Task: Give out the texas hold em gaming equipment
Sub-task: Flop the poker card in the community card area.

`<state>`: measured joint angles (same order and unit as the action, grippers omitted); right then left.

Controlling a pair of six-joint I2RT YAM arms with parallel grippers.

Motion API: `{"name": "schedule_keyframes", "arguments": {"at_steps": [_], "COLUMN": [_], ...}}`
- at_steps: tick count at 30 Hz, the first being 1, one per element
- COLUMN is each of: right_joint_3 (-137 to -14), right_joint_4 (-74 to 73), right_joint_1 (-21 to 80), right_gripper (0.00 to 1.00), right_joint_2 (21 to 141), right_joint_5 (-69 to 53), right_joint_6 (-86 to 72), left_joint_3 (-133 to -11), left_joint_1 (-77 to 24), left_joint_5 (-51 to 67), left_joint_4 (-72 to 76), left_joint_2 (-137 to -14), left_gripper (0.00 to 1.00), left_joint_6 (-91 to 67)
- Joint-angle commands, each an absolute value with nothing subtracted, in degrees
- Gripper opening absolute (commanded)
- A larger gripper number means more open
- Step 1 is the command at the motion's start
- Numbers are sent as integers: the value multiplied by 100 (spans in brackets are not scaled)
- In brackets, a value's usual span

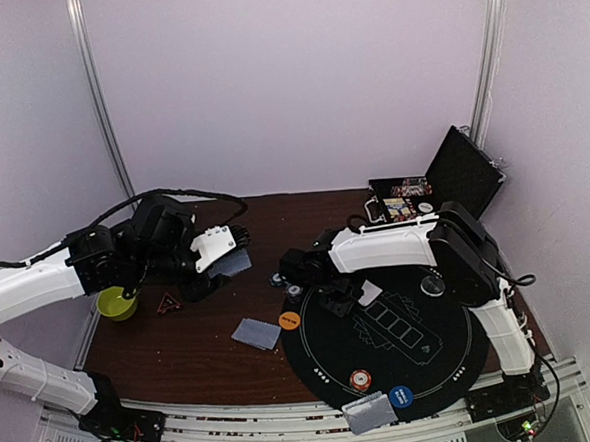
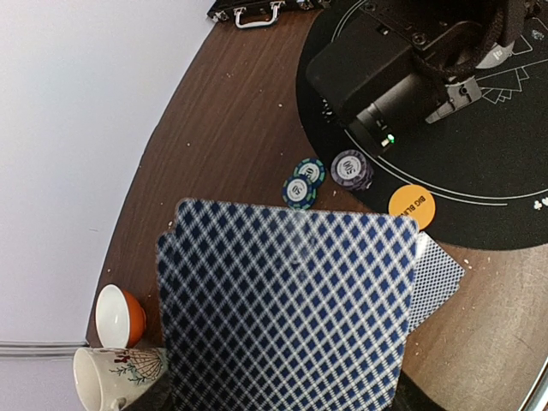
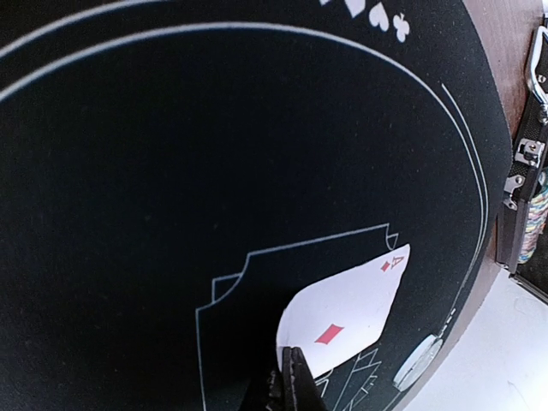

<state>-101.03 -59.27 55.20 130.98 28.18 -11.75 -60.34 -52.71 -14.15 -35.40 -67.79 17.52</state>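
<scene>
Across the dark wooden table (image 1: pixel 183 353) from where I stand, the round black mat (image 1: pixel 434 358) takes up most of the right half. Its near rim runs right up to the table's near edge, and its left rim curves toward the middle. Behind it, at the far right corner, an open black case (image 1: pixel 465 176) stands with its lid tilted up against the wall. The left arm (image 1: pixel 38 282) reaches in over the left side, above the wood. The left gripper (image 1: pixel 228 265) grips a deck of cards (image 2: pixel 287 312), slightly fanned with the blue-checked backs up; its fingers are hidden behind the cards in the wrist view. The right arm (image 1: pixel 406 239) bends over the mat, and the right gripper (image 3: pixel 289 377) is pinched closed on a corner of the ace of diamonds (image 3: pixel 342 321). That card is face up over the printed card outlines. A cream mug (image 2: pixel 107 377) and an orange bowl (image 2: pixel 124 315) sit together by the table's left edge. One pair of face-down cards (image 1: pixel 257 334) lies on a stretch of bare wood left of the mat. More face-down cards (image 1: pixel 370 414) overlap the mat's near rim. An orange disc (image 2: pixel 411 206) straddles the mat's left rim, and a blue disc (image 1: pixel 403 396) sits near the front rim. Two striped chips (image 2: pixel 304 182) cluster on the wood just off the rim.
</scene>
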Motion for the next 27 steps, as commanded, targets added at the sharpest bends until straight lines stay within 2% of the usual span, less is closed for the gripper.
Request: {"name": "schedule_keyframes", "arguments": {"at_steps": [1,27], "right_joint_3": [-10183,-10552], "right_joint_4": [-5622,-5504], "right_joint_1": [5425,5171], "right_gripper": [0,0], "right_joint_2": [13069,13443], "right_joint_5": [2539,1835], "right_joint_6": [-1116,-1471], "left_joint_3": [-6009,-5895], "left_joint_1": [-5265,-5265], "left_joint_5": [-1430,-1547], "left_joint_4": [-3217,-3190], "left_joint_2": [-6612,-6425], "left_gripper": [61,61], "left_joint_6": [1803,1807]}}
